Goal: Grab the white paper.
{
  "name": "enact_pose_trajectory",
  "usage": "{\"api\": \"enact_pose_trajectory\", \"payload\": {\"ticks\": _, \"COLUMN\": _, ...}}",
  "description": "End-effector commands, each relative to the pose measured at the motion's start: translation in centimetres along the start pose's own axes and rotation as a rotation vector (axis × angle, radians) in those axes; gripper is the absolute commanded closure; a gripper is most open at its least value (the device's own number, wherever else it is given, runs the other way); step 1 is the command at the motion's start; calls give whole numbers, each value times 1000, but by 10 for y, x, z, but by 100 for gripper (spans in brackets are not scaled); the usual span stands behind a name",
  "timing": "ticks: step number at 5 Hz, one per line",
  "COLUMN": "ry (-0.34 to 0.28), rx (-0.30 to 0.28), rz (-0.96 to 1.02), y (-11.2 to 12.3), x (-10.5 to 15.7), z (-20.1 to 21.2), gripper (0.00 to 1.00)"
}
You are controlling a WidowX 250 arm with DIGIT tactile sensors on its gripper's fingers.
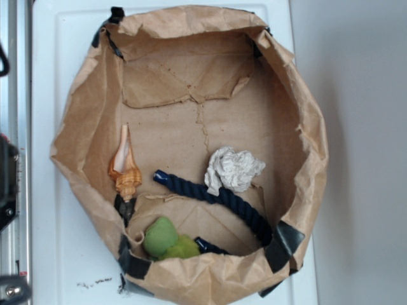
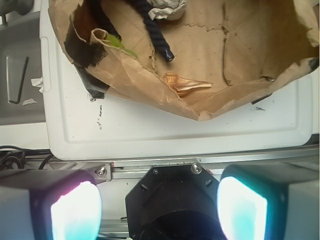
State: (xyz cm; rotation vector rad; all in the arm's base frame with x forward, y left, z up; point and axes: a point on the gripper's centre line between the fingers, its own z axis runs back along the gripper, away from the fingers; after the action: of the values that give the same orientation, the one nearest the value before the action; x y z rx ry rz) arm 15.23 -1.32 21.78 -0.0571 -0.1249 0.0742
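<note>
white paper (image 1: 233, 169) | judged light, soft, compressible | lies touching blue rope (image 1: 216, 196) | crumpled bulk is to be pinched across | gripper (image 2: 159, 206) fingers spread, nothing held

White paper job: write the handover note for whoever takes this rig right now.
Gripper: open, empty, held outside the brown paper bag, over the bench edge.
White paper: crumpled wad on the bag floor, lying against the dark blue rope; only its edge shows in the wrist view.
Also in the bag: seashell, green ball.
Done: nothing grabbed yet.
Left: reach over the bag wall, descend on the wad, close, lift.
</note>
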Motion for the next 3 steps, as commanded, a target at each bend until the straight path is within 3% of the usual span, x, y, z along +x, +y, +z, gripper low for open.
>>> {"api": "enact_pose_trajectory", "payload": {"ticks": 1, "ry": -18, "rx": -1, "rz": 14, "y": 1, "x": 4, "z": 5, "gripper": 0}}
{"api": "enact_pose_trajectory", "payload": {"ticks": 2, "ry": -18, "rx": -1, "rz": 14, "y": 1, "x": 4, "z": 5, "gripper": 0}}
{"api": "enact_pose_trajectory", "payload": {"ticks": 3, "ry": -58, "rx": -4, "rz": 165, "y": 2, "x": 43, "z": -19, "gripper": 0}}
